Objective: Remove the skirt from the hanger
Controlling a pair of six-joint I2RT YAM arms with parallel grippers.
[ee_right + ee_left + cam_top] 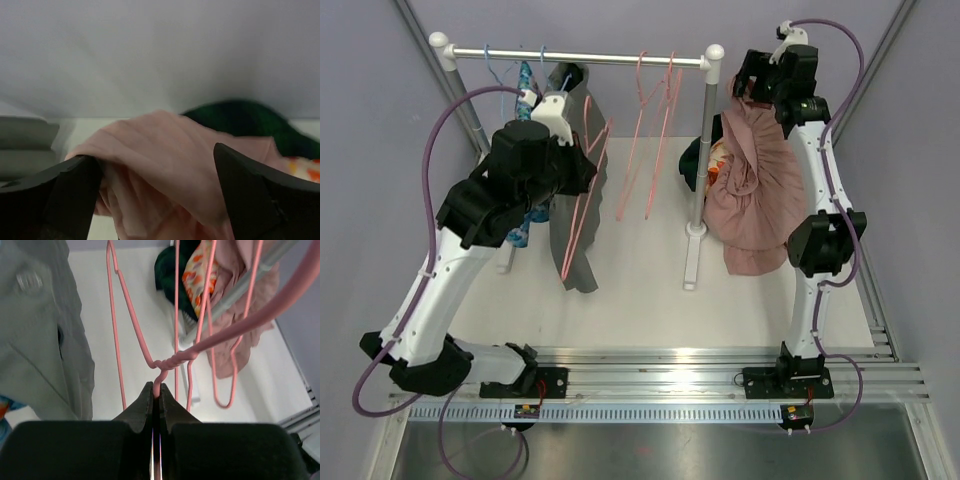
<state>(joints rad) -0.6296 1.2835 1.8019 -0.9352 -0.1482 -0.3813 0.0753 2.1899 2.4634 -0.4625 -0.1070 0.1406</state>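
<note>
Since hanger (172,361) is seen bare, progress: skirt (755,200) judged removed.
Left hand (156,390): clamped on hanger.
Right hand (152,155): spread wide, skirt draped between.

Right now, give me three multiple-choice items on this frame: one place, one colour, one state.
1. Where is the pink skirt?
A) hanging on the rail
B) under the left arm's base
C) beyond the rack's right post, off the rail

2. What colour is the hanger in the left gripper?
A) pink
B) blue
C) white

3. What state is the left gripper in?
A) wide open
B) shut on the hanger's neck
C) out of view

Answers:
1 C, the top view shows it bunched to the right of that post.
2 A, the left wrist view shows pink wire.
3 B, its fingers pinch the wire just below the twisted neck.
</note>
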